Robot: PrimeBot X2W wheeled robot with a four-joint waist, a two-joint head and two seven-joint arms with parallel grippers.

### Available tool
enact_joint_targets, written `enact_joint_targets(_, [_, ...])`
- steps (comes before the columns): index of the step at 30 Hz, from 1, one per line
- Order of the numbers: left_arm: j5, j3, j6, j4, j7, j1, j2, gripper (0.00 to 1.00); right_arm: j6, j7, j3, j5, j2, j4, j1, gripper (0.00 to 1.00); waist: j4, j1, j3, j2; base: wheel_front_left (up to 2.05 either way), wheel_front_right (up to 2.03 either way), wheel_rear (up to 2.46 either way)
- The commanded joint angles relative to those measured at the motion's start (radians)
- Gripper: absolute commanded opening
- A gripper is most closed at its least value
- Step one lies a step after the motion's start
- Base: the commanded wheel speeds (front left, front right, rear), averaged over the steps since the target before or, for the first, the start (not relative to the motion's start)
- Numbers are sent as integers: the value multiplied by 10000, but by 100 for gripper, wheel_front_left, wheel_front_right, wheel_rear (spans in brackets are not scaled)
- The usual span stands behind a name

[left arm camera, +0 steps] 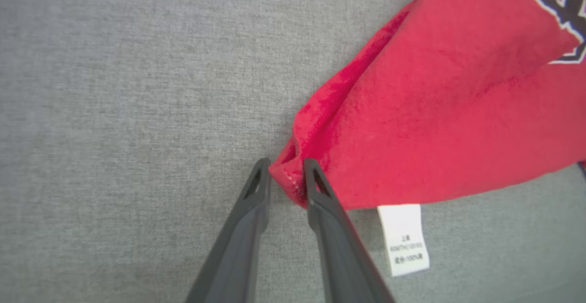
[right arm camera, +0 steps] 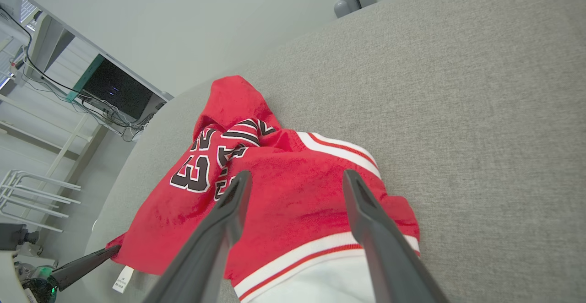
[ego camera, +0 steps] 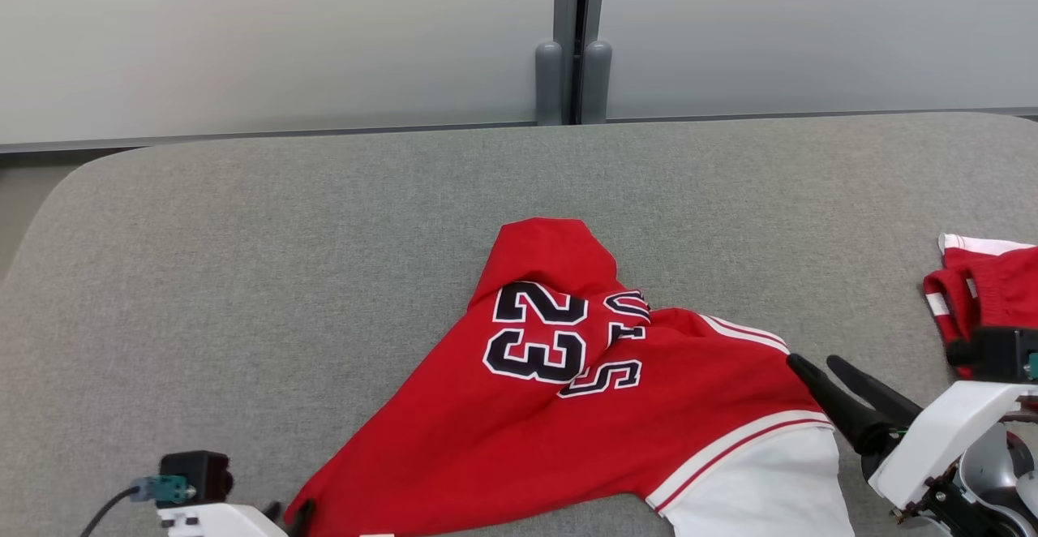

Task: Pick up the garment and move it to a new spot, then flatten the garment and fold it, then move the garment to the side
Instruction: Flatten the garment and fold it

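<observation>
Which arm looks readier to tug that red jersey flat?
Probably the left. The left gripper already has a corner of the red jersey between its slightly parted fingers. The right gripper stands wide open over the cloth, gripping nothing.

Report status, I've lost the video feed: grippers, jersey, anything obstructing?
Left gripper slightly parted around jersey corner. Right gripper open at striped edge. Jersey crumpled, unfolded. Second red garment at right, apart.

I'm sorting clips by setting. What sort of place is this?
Probably a lab or office workroom, not a home: a grey fabric-covered table stands against frosted partition panels, and beyond it are a dark computer box with trailing cables and a white rack.
</observation>
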Motion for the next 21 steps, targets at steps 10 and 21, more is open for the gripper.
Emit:
enact_joint_targets(10, [979,1000,731,-425,-1691,-410,551,100,2,-1613,-432,-1036,92,-905,-277,100,-414,0,-112,-1,0,0,0])
enact_joint_targets(21, [1982,1912,1221,-1236,-4438,-392,402,100,4,-3176,-1215,-2974,856,-342,-761,100,-846,0,-588,-1,0,0,0])
